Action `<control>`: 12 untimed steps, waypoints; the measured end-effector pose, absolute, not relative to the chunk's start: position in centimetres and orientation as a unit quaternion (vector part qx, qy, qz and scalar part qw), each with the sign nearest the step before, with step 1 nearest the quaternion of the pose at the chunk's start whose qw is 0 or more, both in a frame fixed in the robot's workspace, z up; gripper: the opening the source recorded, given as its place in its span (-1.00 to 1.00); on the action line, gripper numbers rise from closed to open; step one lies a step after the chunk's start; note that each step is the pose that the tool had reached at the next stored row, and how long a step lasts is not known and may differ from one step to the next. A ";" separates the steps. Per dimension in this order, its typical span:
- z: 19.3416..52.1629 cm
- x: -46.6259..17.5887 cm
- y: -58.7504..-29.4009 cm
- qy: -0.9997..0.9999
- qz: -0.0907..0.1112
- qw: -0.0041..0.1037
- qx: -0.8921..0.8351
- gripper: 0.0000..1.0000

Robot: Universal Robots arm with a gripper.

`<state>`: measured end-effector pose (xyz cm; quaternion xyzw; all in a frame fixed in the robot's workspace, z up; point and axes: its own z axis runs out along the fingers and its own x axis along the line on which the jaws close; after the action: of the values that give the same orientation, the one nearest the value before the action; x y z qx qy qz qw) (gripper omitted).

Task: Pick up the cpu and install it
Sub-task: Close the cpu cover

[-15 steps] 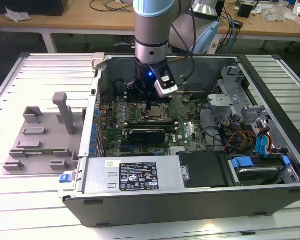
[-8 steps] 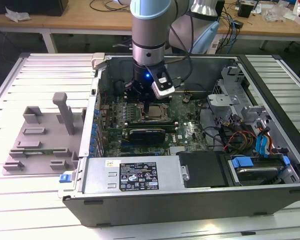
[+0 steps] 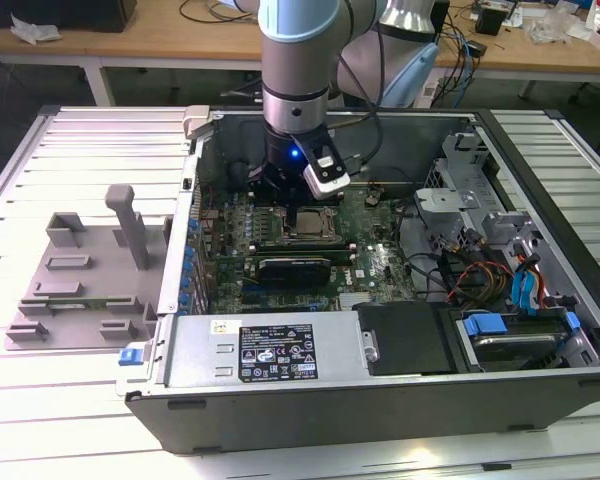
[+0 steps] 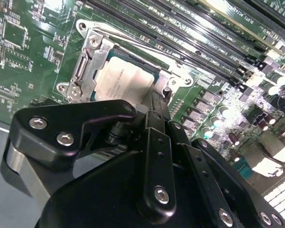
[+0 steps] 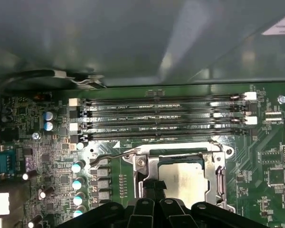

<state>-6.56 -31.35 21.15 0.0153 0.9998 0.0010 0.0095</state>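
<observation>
The cpu (image 3: 308, 222) (image 4: 121, 80) (image 5: 183, 178), a flat square with a pale silvery top, lies inside the metal socket frame (image 5: 149, 166) on the green motherboard (image 3: 380, 255). My gripper (image 3: 298, 207) (image 4: 157, 102) (image 5: 154, 186) hangs straight down over the socket inside the open computer case (image 3: 540, 200). Its black fingers are drawn together, with the tips at one edge of the cpu and nothing between them. Whether the tips touch the chip is not visible.
Several memory slots (image 5: 161, 118) run beside the socket, and a wire latch lever (image 5: 104, 156) stands off its frame. Grey fixture blocks (image 3: 80, 270) sit on the slatted table at the exterior view's left. A power supply (image 3: 270, 350) and a drive bay with blue tabs (image 3: 520, 290) line the case.
</observation>
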 end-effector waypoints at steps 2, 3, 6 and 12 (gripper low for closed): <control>21.1 -6.6 -31.3 1.000 0.001 0.009 0.005 -0.79; 21.1 -6.7 -31.3 1.000 0.001 0.009 -0.003 -0.79; 21.0 -6.9 -31.3 1.000 0.001 0.010 -0.018 -0.79; 20.6 -7.1 -31.3 1.000 0.001 0.010 -0.029 -0.79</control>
<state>-7.07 -31.34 20.65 -0.0288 0.9995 0.0013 0.0095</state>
